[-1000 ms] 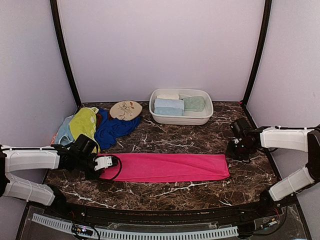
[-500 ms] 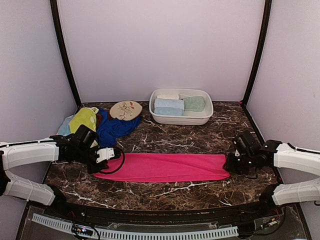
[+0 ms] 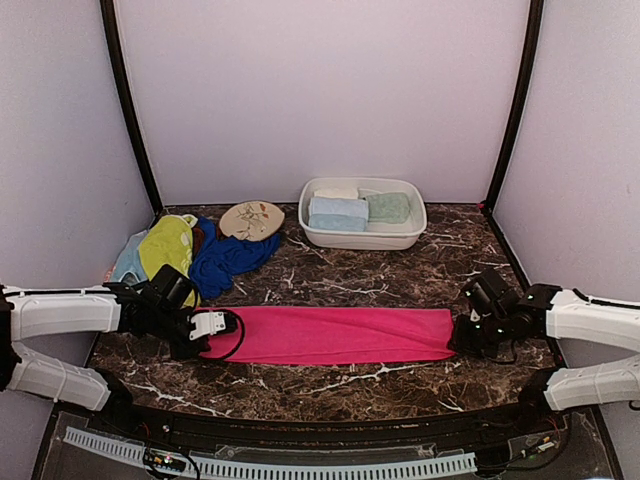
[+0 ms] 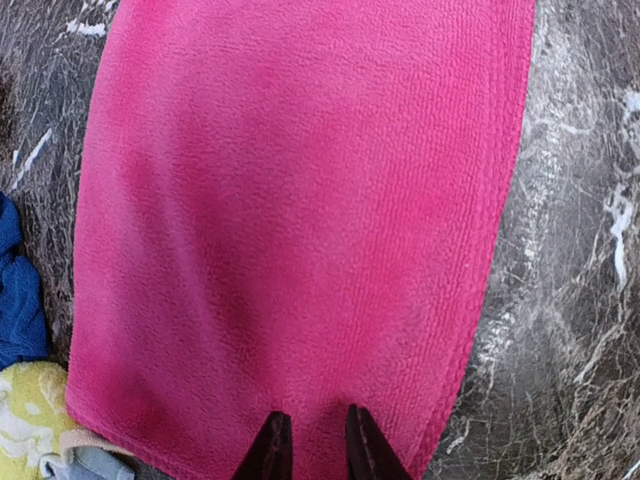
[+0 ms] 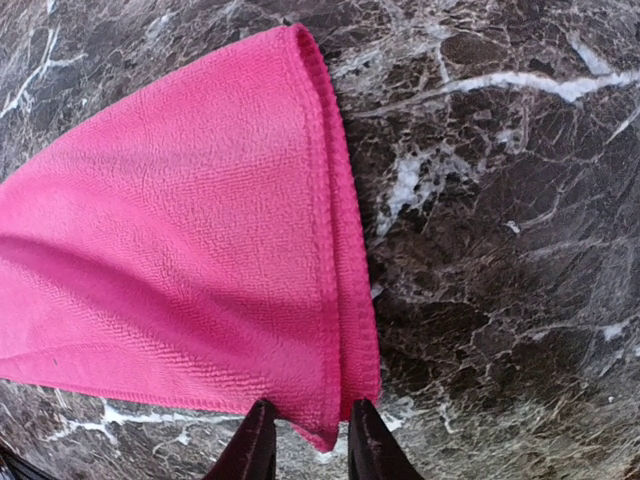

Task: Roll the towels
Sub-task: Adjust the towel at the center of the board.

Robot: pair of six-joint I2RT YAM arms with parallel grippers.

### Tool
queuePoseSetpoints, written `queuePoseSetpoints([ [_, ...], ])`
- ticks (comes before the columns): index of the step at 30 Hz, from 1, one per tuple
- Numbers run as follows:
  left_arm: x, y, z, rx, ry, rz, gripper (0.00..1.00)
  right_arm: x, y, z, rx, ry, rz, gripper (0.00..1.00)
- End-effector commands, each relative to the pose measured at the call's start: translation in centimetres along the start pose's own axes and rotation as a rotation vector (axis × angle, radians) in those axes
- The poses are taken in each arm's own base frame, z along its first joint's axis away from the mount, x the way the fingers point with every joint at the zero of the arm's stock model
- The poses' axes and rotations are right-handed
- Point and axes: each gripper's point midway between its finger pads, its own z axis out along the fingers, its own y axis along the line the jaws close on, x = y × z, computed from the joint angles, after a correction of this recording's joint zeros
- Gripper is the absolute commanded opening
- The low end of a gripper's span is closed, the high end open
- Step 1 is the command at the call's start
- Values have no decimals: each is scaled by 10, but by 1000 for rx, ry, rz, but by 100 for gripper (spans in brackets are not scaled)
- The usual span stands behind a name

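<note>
My left tool [image 4: 312,455] and right tool [image 5: 305,445] are each open at 1 short end of the hot pink towel [image 3: 330,334]. It looks soft, light and floppy, so hems should grip best.

Pale lilac walls [image 3: 320,90], black corner posts [image 3: 127,100], dark white-veined marble tabletop [image 3: 350,280]

Dark marble table [image 3: 350,280] with flat hot pink towel [image 3: 330,333], heap of towels [image 3: 190,250], oval floral disc [image 3: 251,220], white basin [image 3: 360,240].

No words, labels, brand marks, numbers or signs are showing legibly anywhere in any of these views.
</note>
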Motion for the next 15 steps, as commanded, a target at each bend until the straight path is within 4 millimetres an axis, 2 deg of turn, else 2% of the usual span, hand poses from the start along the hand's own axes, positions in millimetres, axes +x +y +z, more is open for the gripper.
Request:
queuePoseSetpoints([
  [1, 9, -3, 2, -22, 11, 16, 20, -1, 11, 2, -51, -3, 33, 22],
  [9, 15, -3, 7, -38, 23, 32, 19, -9, 17, -8, -80, -36, 62, 0],
  [15, 24, -7, 12, -44, 44, 54, 17, -26, 9, -28, -9, -96, 48, 0],
])
